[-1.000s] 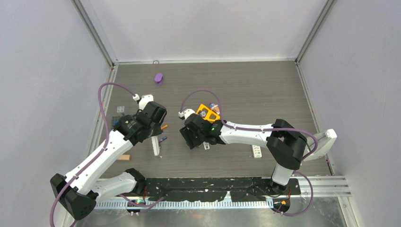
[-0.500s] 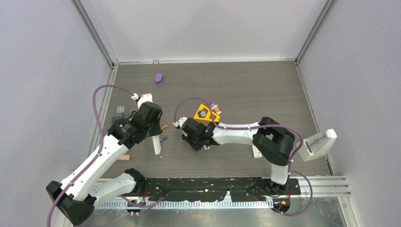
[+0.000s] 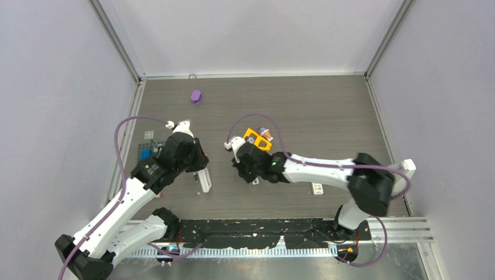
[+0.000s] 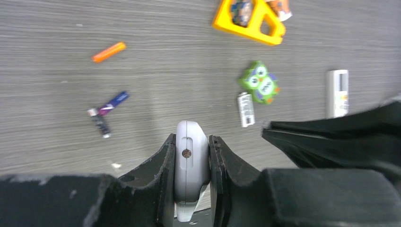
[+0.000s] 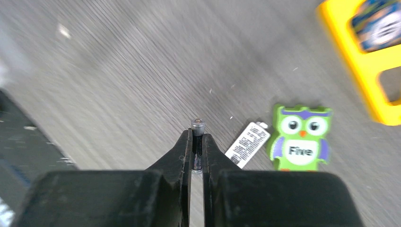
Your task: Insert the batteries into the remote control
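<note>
Two wrist views alone reveal: left gripper [image 4: 191, 138] clamps remote [image 4: 191, 163]; right gripper [image 5: 197, 136], battery [image 5: 197, 125].

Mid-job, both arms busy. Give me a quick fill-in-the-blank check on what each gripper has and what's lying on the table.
1. The left gripper is clamped on a white ____.
2. The right gripper pinches a thin ____, its metal tip poking past the fingertips.
3. The green owl block carries the word ____.
4. The loose battery lying apart from the purple battery and dark battery is ____.
Missing words: remote; battery; Five; orange.
</note>
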Controlling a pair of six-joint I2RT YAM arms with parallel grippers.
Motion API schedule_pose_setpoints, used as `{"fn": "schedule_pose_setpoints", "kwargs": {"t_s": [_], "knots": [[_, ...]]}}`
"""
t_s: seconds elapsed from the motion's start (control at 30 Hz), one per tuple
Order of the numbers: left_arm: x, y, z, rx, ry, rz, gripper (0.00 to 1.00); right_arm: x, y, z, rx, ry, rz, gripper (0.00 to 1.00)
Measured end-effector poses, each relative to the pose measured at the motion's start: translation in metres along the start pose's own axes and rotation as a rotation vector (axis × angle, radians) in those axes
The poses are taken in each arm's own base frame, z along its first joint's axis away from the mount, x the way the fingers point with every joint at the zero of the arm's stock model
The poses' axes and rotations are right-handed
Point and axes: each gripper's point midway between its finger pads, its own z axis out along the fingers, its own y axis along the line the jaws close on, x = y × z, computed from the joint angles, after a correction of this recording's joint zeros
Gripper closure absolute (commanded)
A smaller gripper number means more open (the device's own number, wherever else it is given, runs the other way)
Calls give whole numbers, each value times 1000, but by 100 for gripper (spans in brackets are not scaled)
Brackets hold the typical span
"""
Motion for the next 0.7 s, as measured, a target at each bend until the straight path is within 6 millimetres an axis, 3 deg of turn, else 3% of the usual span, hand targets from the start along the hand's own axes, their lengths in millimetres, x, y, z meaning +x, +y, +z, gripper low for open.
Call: {"fn": "schedule_pose_setpoints", "kwargs": {"t_s": [0.17, 0.27, 0.33, 0.53, 0.7], "knots": [[3, -28, 5, 217, -42, -149, 100, -94, 16, -87, -112, -375, 111, 95], [2, -44, 5, 329, -55, -239, 100, -126, 25, -119, -179, -510, 154, 95], [-1, -54, 2, 394, -61, -294, 100, -132, 29, -124, -204, -534, 167, 95], [-24, -82, -18, 551, -96, -400, 100, -124, 38, -113, -241, -494, 166, 94], [-33, -91, -27, 615, -94, -449, 100, -115, 44, -107, -268, -465, 134, 94]]}}
